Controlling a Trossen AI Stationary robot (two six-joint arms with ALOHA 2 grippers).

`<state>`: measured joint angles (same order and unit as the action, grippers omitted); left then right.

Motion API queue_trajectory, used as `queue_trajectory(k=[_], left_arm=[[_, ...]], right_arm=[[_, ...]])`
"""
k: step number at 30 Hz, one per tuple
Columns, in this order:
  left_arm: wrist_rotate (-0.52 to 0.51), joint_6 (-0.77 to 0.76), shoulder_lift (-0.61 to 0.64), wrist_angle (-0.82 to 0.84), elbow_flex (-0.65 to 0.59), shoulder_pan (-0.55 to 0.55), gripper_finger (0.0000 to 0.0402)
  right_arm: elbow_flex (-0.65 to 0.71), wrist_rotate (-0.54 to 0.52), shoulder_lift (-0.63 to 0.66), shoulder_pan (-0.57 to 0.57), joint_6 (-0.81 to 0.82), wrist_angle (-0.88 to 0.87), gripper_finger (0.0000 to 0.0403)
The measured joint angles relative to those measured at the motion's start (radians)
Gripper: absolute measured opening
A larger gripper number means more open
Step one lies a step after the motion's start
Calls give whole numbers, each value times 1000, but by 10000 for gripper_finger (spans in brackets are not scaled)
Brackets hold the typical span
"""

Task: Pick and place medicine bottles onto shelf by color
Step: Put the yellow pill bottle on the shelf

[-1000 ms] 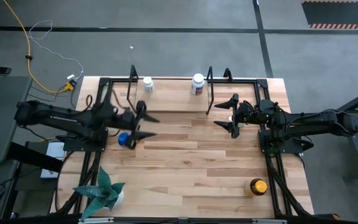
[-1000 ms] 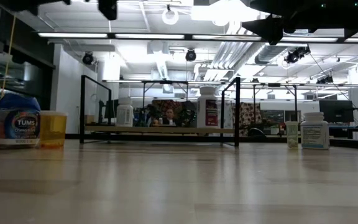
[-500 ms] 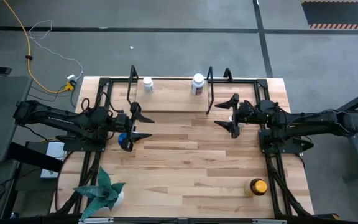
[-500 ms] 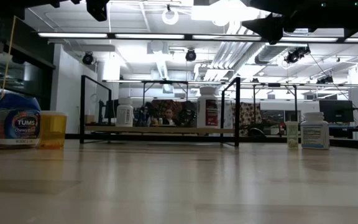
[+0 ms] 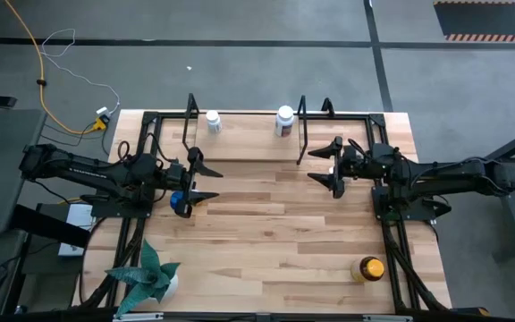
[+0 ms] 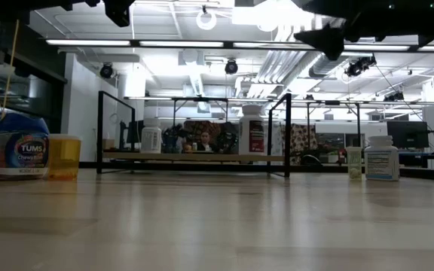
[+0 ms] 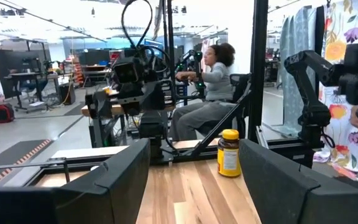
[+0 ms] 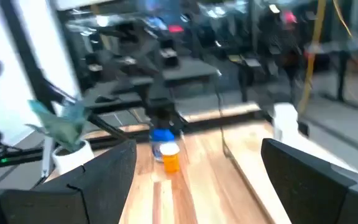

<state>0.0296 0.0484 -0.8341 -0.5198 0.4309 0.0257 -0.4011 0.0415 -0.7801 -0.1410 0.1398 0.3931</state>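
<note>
Medicine bottles are scattered: a blue-capped plastic bottle (image 5: pixel 180 202) lies just beside the left pincer (image 5: pixel 198 179), whose fingers are spread. The right pincer (image 5: pixel 330 165), also spread, hovers by the black wire shelf (image 5: pixel 302 134) at the desk's far edge, where two white bottles (image 5: pixel 283 120) stand.

Two white bottles (image 5: pixel 213 121) shelved (maybe more elsewhere)

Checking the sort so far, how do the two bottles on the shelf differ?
The left bottle is smaller and plain white; the right bottle is larger, with a red label in the low view. Both stand upright on the shelf, white-capped, apart from each other.
</note>
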Motion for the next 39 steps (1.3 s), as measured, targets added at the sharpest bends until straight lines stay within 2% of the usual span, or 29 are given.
queue_trajectory(k=[2,7,10,13,29,39], left_arm=[[0,8,0,0,0,0,236],[0,8,0,0,0,0,236],[0,8,0,0,0,0,236],[0,8,0,1,0,0,236],[0,8,-3,7,0,0,236],[0,7,-6,8,0,0,236]], right_arm=[[-42,-64,-1,0,26,-160,337],[-195,-253,-23,0,121,-726,337],[-236,-277,-45,0,204,-935,337],[-235,-274,-74,0,279,-1046,337],[-217,-282,-355,-97,264,-1048,337],[-217,-285,-407,-134,243,-1047,337]])
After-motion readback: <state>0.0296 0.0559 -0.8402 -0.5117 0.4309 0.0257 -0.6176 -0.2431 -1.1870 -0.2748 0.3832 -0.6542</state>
